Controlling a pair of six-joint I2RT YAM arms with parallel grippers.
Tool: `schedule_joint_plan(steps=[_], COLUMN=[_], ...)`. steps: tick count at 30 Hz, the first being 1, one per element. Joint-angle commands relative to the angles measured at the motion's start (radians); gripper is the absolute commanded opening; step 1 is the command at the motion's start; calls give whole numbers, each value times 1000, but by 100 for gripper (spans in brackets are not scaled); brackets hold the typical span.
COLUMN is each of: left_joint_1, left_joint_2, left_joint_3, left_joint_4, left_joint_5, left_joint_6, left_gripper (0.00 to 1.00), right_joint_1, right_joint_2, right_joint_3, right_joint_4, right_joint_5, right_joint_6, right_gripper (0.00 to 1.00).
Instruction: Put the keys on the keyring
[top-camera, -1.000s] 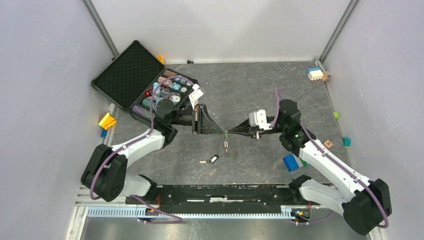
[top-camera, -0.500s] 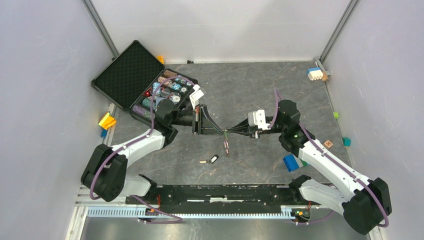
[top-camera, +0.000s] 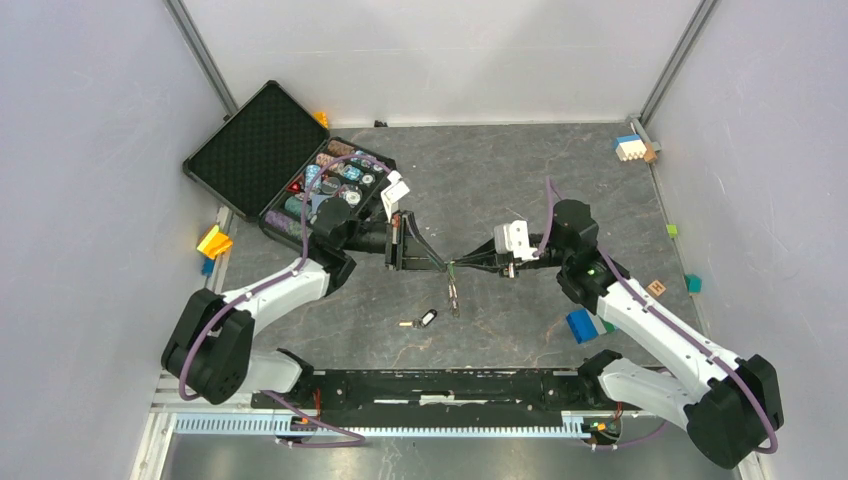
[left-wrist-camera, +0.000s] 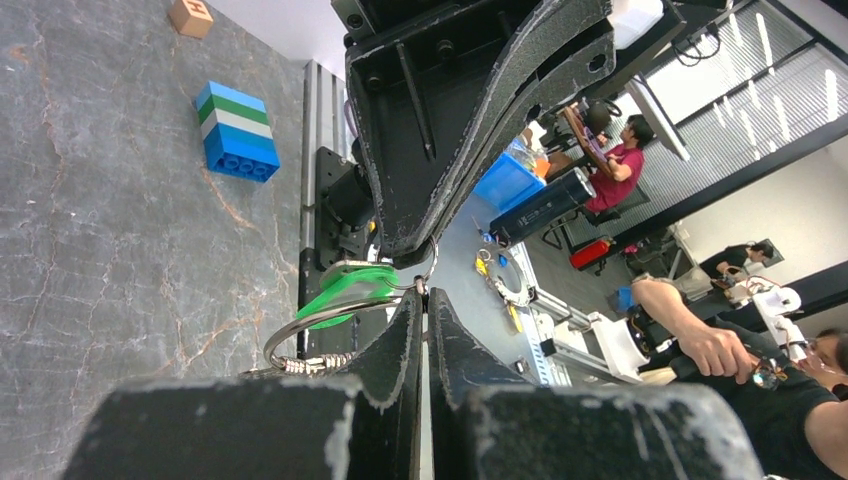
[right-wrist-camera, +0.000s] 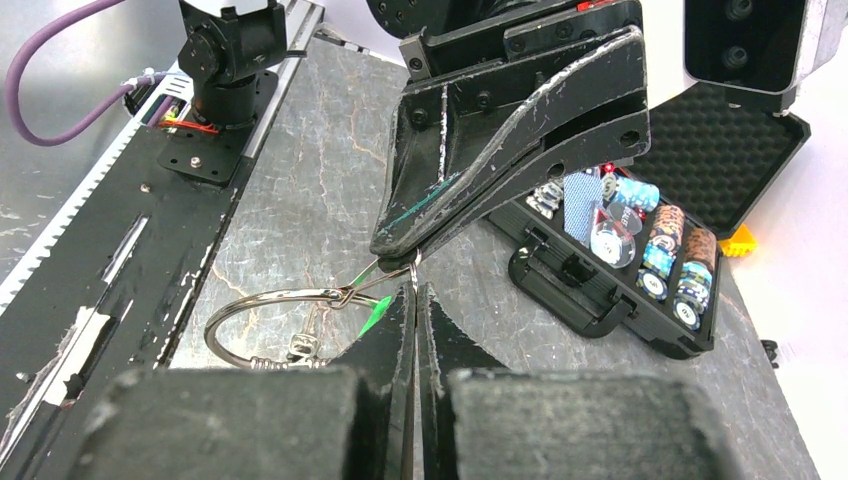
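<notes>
My two grippers meet tip to tip above the middle of the table. The left gripper (top-camera: 446, 265) (left-wrist-camera: 425, 293) is shut, and the green key (left-wrist-camera: 345, 287) (right-wrist-camera: 376, 314) runs into its tip. The right gripper (top-camera: 459, 265) (right-wrist-camera: 415, 288) is shut on the wire of the keyring (top-camera: 453, 274) (left-wrist-camera: 300, 326) (right-wrist-camera: 262, 298). Small plain keys (top-camera: 455, 297) hang from the ring. The black key (top-camera: 428, 318) lies on the table just in front of the grippers. How far the green key is on the ring's wire I cannot tell.
An open black case (top-camera: 250, 145) (right-wrist-camera: 600, 290) of poker chips stands at the back left, close behind the left arm. A blue block (top-camera: 580, 325) (left-wrist-camera: 238, 133) lies by the right arm. Small blocks (top-camera: 630, 147) and a yellow piece (top-camera: 213, 241) sit along the walls.
The right gripper has edged slightly left toward the left one. Both stay shut at the same meeting point, with the ring and keys hanging as before.
</notes>
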Motion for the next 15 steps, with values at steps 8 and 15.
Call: schedule_joint_plan(steps=[8,15], left_joint_1=[-47,-55], left_joint_2=[-132,-129], left_joint_3=[133,147], left_joint_4=[-693,-714], left_joint_5=[-24,-18], left_joint_6=[625,648], left_gripper=[2,2], right_joint_1=[12,27], right_joint_2=[56,119], right_joint_3=[145,191], right_joint_4=[-196,-279], right_joint_5=[78,96], right_joint_6=[-144,-192], right_gripper=[0,18])
